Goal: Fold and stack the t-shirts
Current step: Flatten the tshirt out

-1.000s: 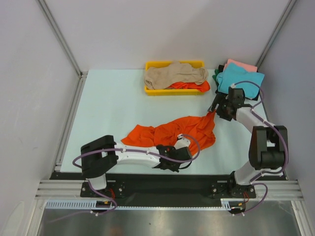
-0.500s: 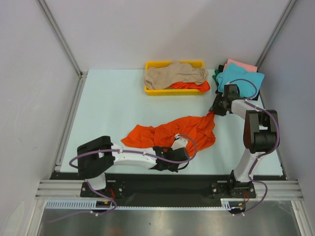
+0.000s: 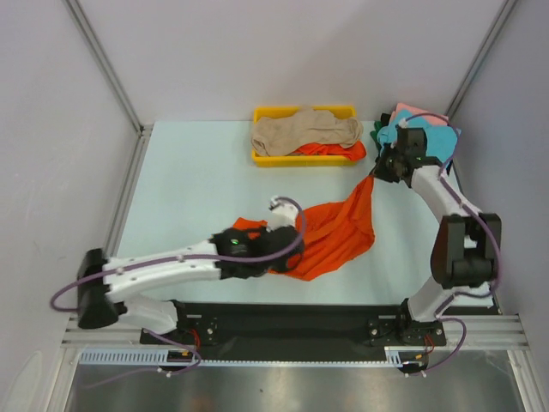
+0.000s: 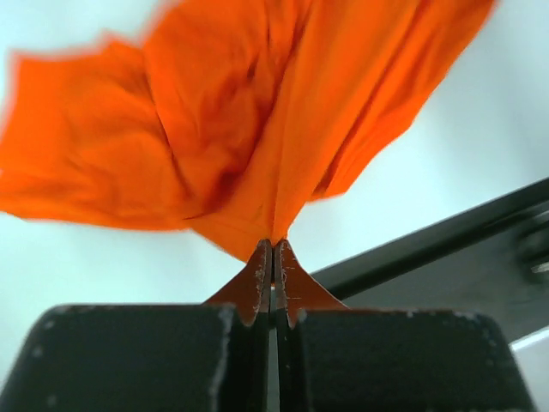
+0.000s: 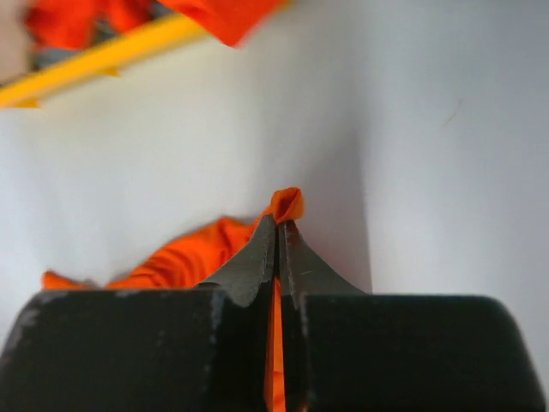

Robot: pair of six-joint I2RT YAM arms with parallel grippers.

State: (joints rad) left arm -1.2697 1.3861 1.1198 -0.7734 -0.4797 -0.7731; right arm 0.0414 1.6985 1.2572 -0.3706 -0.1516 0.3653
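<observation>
Both pairs of jaws are pressed tight together, each pinching a bit of the orange t-shirt [image 3: 339, 232]. The left gripper [image 4: 273, 245] nips a near edge, and folds fan away from that pinch. The right gripper [image 5: 279, 221] holds a small corner that pokes out just past its tips.

From above, the left gripper [image 3: 279, 257] sits near the middle of the table [image 3: 197, 172], while the right gripper [image 3: 375, 174] is at the far right. The shirt runs as a drawn-out diagonal band between them. It seems to be held this way to pull the crumpled cloth open, so it can be laid flat before any fold. It is not flat yet: the near left part bunches around the left gripper, and creases run along its length.

Around it, the yellow tray [image 3: 283, 110] stands at the far edge with a beige t-shirt [image 3: 304, 130] heaped in it and more orange cloth [image 3: 330, 150] beneath. At the far right corner a teal t-shirt [image 3: 439, 137] lies on a pink one [image 3: 403, 109], with the right wrist over that pile.

I judge the tray and this pile to be the obstacles, since both lie just beside the right gripper. Bare table shows on the left.
</observation>
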